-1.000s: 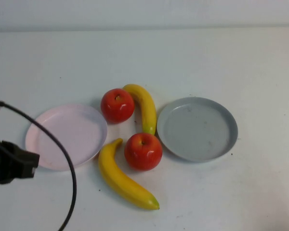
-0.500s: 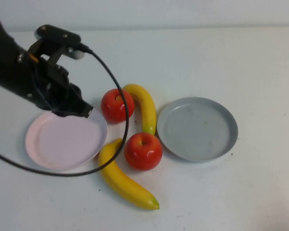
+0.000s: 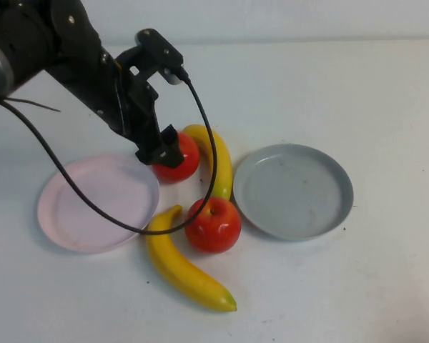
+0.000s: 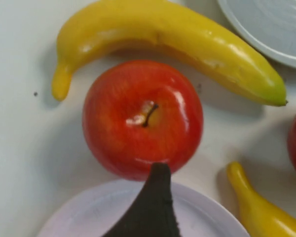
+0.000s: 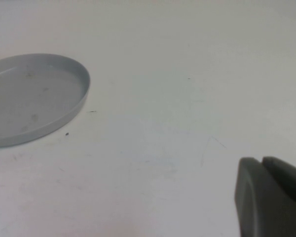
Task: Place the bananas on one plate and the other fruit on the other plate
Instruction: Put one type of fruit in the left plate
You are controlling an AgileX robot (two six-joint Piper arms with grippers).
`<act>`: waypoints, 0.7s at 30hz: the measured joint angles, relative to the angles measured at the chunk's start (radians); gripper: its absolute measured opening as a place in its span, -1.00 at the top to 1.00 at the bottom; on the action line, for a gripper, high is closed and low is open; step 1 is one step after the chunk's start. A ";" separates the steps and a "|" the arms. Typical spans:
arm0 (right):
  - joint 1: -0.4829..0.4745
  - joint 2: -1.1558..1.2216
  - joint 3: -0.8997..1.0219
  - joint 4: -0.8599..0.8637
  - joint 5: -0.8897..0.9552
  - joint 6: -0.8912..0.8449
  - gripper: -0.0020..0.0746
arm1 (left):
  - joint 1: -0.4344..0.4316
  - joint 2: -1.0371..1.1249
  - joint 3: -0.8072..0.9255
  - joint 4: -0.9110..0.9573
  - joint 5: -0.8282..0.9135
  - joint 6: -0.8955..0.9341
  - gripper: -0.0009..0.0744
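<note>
Two red apples lie between the plates: the far apple (image 3: pixel 180 158) and the near apple (image 3: pixel 213 224). One banana (image 3: pixel 216 158) curves behind the near apple, the other banana (image 3: pixel 186 268) lies in front. The pink plate (image 3: pixel 93 207) at left and the grey plate (image 3: pixel 293 191) at right hold nothing. My left gripper (image 3: pixel 161 152) is open and hangs just above the far apple (image 4: pixel 143 118), on its pink-plate side; only one finger (image 4: pixel 153 207) shows. My right gripper (image 5: pixel 260 160) is shut and empty over bare table, right of the grey plate (image 5: pixel 34 98).
The left arm's black cable (image 3: pixel 200 143) loops down over the far banana and near apple to the pink plate's edge. Bare white table lies behind, in front and to the right of the fruit.
My left arm has swung from the table's left edge, across the pink plate, to the far apple. The fruit and plates have not moved.
</note>
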 joint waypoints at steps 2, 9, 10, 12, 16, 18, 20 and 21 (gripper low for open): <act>0.000 0.000 0.000 0.000 0.000 0.000 0.99 | -0.002 0.022 -0.002 0.000 -0.038 0.075 -0.78; 0.000 0.000 0.000 0.000 0.000 0.000 0.99 | -0.002 0.074 -0.002 0.000 -0.130 0.359 -0.78; 0.000 0.000 0.000 0.000 0.000 0.000 0.99 | -0.002 0.081 -0.002 0.000 -0.137 0.370 -0.78; 0.000 0.000 0.000 0.000 0.000 0.000 0.99 | -0.002 0.094 -0.002 0.002 -0.156 0.383 -0.78; 0.000 0.000 0.000 0.000 0.000 0.000 0.99 | -0.002 0.135 -0.002 0.019 -0.233 0.392 -0.78; 0.000 0.000 0.000 0.000 0.000 0.000 0.99 | -0.002 0.151 -0.002 0.019 -0.271 0.392 -0.78; 0.000 0.000 0.000 0.000 0.000 0.000 0.99 | -0.002 0.167 -0.002 0.019 -0.299 0.392 -0.78; 0.000 0.000 0.000 0.000 0.000 0.000 0.99 | -0.002 0.172 -0.002 0.019 -0.312 0.392 -0.78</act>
